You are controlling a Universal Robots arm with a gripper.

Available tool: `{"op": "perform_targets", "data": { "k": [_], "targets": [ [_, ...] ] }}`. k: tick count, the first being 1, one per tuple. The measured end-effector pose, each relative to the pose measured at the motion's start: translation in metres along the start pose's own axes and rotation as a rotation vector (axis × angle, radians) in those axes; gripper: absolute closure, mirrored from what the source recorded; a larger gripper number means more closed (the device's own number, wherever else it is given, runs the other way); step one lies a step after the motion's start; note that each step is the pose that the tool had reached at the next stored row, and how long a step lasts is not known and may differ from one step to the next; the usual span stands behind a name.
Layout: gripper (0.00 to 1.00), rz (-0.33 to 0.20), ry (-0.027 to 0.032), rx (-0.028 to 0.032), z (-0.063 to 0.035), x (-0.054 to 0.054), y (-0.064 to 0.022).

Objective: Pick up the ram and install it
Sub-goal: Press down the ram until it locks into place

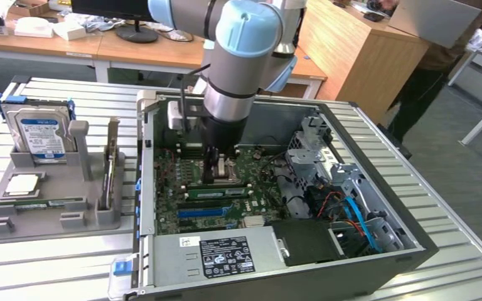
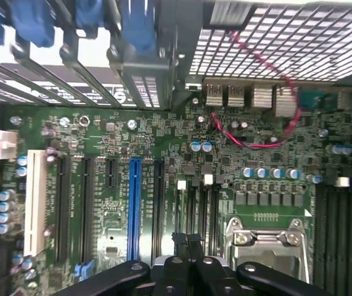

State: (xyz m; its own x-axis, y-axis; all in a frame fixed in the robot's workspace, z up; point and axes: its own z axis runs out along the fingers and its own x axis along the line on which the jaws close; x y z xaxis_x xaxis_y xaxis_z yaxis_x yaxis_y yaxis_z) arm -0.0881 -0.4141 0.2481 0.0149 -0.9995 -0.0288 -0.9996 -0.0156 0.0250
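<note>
Black fingers (image 2: 176,271) of the claw (image 2: 191,242) lie pressed together with no gap, clenched on nothing that can be seen, their tips hanging just above the green motherboard (image 2: 163,142). Just beside the tips sits the silver CPU socket (image 2: 268,243) with its metal frame. On the claw's other side run long black expansion slots, then a blue slot (image 2: 134,209), and furthest out on that side a white slot (image 2: 35,203). Beyond the tips, deeper into the board, a red wire (image 2: 256,142) loops over small chips. In the exterior view the claw (image 1: 216,175) reaches down into the open computer case (image 1: 366,269) over the socket area. The ram (image 1: 216,190), a narrow green stick, appears to lie in one of the memory slots just beside the claw and apart from the fingers; whether it is fully seated cannot be told. Well apart from the claw, outside the case, a grey holder (image 1: 48,216) carries a hard drive (image 1: 42,135) standing upright and another thin green strip (image 1: 44,204) lying flat.
</note>
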Motion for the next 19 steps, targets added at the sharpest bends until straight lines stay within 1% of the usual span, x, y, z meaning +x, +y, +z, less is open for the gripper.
{"op": "perform_targets", "data": {
  "k": [8, 19],
  "targets": [
    [0.90, 0.000, 0.0001, 0.0000, -0.0265, -0.001, 0.0007],
    [0.90, 0.000, 0.0001, 0.0000, -0.0572, -0.002, 0.0014]
  ]
}}
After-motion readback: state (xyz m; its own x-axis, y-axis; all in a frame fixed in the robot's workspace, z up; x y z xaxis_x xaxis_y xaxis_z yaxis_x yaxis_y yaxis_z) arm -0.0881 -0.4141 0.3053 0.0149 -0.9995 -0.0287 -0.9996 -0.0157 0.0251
